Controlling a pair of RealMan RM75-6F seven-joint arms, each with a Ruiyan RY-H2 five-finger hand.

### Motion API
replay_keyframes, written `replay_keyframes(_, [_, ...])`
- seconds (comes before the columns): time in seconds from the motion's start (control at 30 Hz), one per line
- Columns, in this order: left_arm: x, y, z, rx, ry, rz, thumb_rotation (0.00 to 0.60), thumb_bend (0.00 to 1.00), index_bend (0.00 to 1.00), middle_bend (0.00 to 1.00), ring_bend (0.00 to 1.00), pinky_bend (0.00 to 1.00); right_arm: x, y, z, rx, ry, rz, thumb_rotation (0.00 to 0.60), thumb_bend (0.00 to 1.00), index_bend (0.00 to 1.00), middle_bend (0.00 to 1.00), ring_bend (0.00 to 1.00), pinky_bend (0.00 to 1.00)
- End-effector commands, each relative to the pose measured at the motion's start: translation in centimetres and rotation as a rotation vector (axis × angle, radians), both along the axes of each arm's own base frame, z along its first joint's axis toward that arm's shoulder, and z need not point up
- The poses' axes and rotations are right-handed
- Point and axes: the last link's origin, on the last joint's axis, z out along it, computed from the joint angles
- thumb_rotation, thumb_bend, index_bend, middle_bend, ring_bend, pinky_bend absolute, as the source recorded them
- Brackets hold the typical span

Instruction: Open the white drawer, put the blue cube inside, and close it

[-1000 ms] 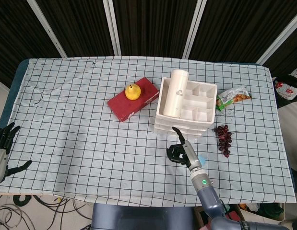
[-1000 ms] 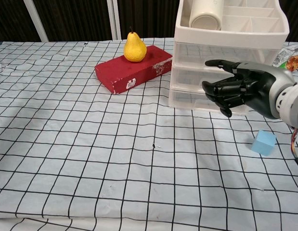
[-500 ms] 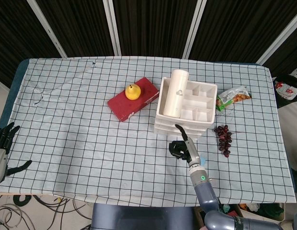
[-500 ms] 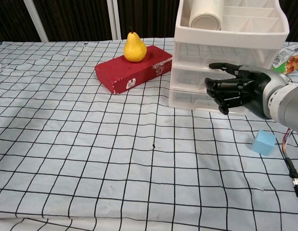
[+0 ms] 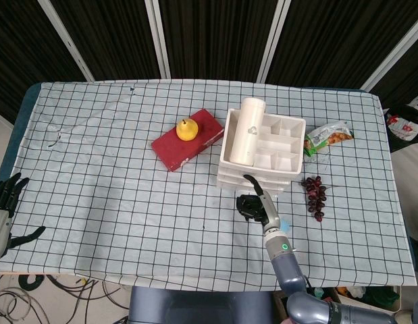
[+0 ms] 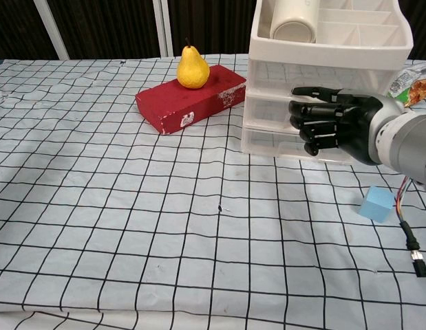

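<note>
Nearest me, my left hand [image 5: 5,209] sits off the table's near left corner, its fingers spread apart and holding nothing. The table [image 5: 114,202] carries a white cloth with a black grid. On my right side, the blue cube [image 6: 377,203] lies on the cloth near the front edge, just beside my right forearm and apart from the drawer unit. My right hand [image 6: 331,126] is raised in front of the white drawer [image 6: 281,113] unit, its fingers curled together and its thumb out above them, close against the middle drawer front; I cannot tell whether they touch it. All the drawers look closed. On top of the unit rests a divided tray with a white cylinder [image 5: 248,131] lying in it. Left of the unit, a yellow pear [image 6: 192,68] stands on a red box [image 6: 190,98]. Right of it lie dark grapes [image 5: 316,196], and farther back a snack bag [image 5: 328,138].
</note>
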Motion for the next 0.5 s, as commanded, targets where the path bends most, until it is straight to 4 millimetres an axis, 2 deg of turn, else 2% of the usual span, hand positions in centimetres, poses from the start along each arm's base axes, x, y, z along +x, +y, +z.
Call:
replay_keyframes(0.03, [0.0,-0.01,-0.03,-0.002,0.001,0.0,0.6,0.02,0.0,0.0,0.0,0.0,0.1,-0.16,-0.02,0.001,-0.003,-0.001,0.6,0.49,0.14,0.73,0.76,0.77])
replay_keyframes(0.33, [0.0,-0.01,-0.02,-0.002,0.0,0.002,0.6,0.02,0.0,0.0,0.0,0.0,0.42,-0.35,-0.24,0.02,-0.018,-0.01,0.6,0.5,0.25,0.73,0.76,0.77])
replay_keyframes(0.5, [0.01,-0.01,-0.02,-0.001,0.0,0.002,0.6,0.02,0.0,0.0,0.0,0.0,0.74,0.12,-0.3,0.038,-0.023,0.001,0.6,0.5,0.26,0.73,0.76,0.77])
